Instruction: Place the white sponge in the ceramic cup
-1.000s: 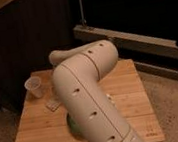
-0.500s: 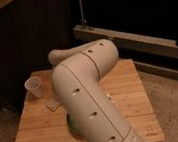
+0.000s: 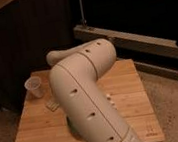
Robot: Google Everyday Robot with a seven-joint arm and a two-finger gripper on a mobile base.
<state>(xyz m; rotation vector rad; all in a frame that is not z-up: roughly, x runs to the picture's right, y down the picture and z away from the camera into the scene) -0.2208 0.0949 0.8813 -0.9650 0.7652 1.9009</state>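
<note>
The ceramic cup point(image 3: 34, 87) stands upright on the left part of the wooden table point(image 3: 128, 104), small, whitish and tapered. The white sponge point(image 3: 51, 105) lies flat on the table just in front and to the right of the cup, its right end hidden by my arm. My big beige arm point(image 3: 86, 96) crosses the middle of the view and covers the table's centre. The gripper is hidden behind the arm and does not show.
A greenish edge point(image 3: 71, 125), maybe a plate, peeks out under the arm at the front left. Small white bits point(image 3: 108, 98) lie right of the arm. A dark wall stands behind the table and a shelf unit point(image 3: 137, 32) at the back right.
</note>
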